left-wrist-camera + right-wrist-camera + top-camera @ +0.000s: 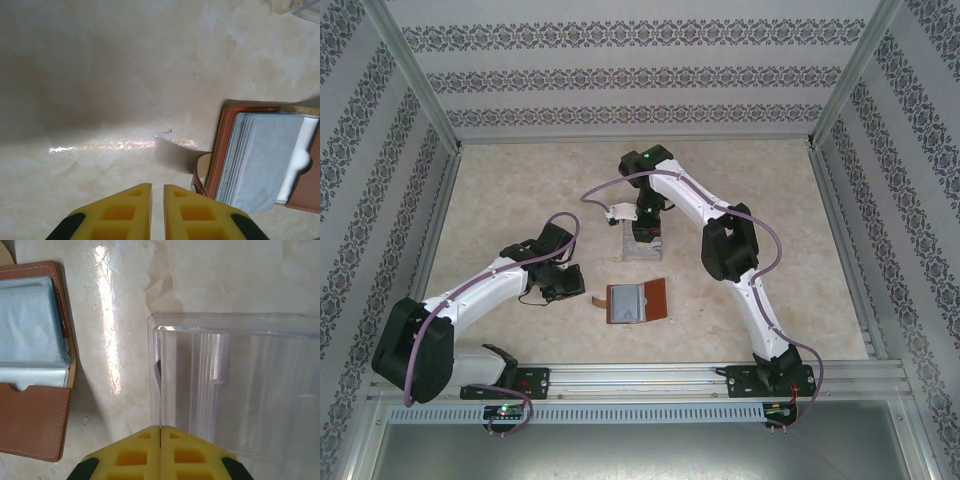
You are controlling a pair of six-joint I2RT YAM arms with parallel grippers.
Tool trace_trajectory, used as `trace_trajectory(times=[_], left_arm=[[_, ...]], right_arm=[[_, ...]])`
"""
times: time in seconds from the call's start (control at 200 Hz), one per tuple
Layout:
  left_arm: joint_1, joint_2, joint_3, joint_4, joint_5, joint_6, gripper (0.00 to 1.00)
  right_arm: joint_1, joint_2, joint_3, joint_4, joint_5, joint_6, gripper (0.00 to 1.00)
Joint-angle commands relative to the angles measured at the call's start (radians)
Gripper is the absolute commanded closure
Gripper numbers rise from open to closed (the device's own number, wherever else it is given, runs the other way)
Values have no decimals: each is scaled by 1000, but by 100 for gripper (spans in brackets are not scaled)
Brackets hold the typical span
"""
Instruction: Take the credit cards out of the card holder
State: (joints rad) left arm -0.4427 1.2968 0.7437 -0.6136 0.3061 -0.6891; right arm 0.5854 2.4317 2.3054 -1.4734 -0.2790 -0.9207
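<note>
Tabletop scene from above: pale marbled table (520, 200) with the card holder (638, 300) lying open and flat just below the middle of the frame, brown cover to the right, grey-blue sleeves (265, 160) fanned on the left.

The left gripper (565, 283) sits just left of the holder. In its wrist view the yellow fingers (135, 197) at the bottom edge are all but closed, with a thin slit between them and nothing gripped. The holder (260, 160) lies at lower right there, its strap tab nearest the claw.

The right gripper (645, 232) hangs above centre, over a clear plastic box (642, 248). In its wrist view the claw (160, 429) is clenched, pads nearly touching and a thin card held edge-on between them. The box (235, 385) takes up the right of that frame and the holder (30, 365) the left edge.

One of the credit cards (306, 145) seems to show as a whitish strip tucked under the brown flap. The others, save the one in the right claw, cannot be made out.

Likely risks:
- The holder looks light and loose on a smooth surface, so tugging a card with nothing pinning it may drag or flip the wallet.
- The sleeves are thin, so a pinch could catch a sleeve with the card.
- Both claws need to open before they reach in, or they will only shove the holder.
- The right arm could nudge the box.
</note>
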Motion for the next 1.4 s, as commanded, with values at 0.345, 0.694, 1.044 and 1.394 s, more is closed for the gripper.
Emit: trace_trajectory(times=[0.345, 0.694, 1.044, 1.394], left_arm=[[12, 26, 20, -3, 6, -3, 87], [12, 21, 38, -24, -3, 1, 86], [7, 25, 58, -30, 6, 0, 86], [-32, 59, 93, -6, 20, -14, 86]], right_arm=[[-16, 44, -14, -18, -67, -16, 97], [-21, 37, 77, -30, -4, 5, 81], [-25, -13, 126, -28, 24, 54, 78], [-12, -213, -189, 224, -40, 306, 78]])
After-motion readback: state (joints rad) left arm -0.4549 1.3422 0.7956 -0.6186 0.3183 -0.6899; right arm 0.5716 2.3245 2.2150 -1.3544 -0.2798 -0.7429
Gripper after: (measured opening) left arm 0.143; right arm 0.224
